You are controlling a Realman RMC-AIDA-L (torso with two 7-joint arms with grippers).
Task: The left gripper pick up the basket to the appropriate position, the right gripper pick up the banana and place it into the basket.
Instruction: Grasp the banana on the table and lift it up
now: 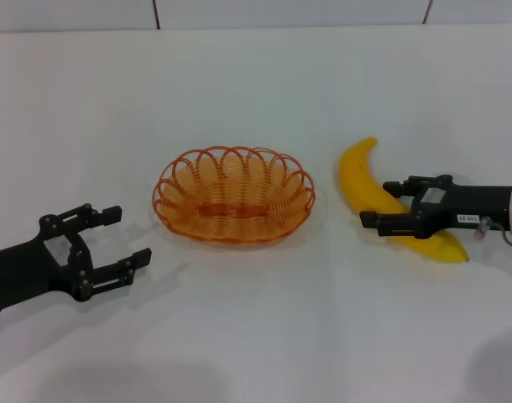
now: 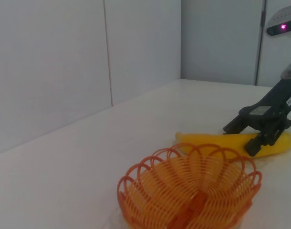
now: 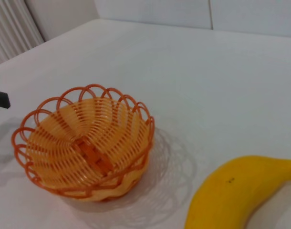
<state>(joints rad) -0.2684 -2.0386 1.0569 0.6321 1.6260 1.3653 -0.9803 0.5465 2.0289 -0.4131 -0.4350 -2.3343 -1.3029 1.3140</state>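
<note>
The orange wire basket [image 1: 233, 197] stands empty at the table's middle. The yellow banana [image 1: 357, 172] lies on the table to its right, apart from it. My right gripper [image 1: 379, 203] is open, with one finger on each side of the banana's middle, low over the table. My left gripper [image 1: 128, 235] is open and empty, to the left of the basket and a short gap from its rim. The left wrist view shows the basket [image 2: 188, 191], the banana [image 2: 207, 140] and the right gripper [image 2: 260, 133] over it. The right wrist view shows the basket [image 3: 86, 143] and the banana [image 3: 236, 191].
The white table [image 1: 256, 84] runs back to a white panelled wall [image 1: 239, 13]. A tip of the left gripper's finger [image 3: 0, 98] shows at the edge of the right wrist view, beyond the basket.
</note>
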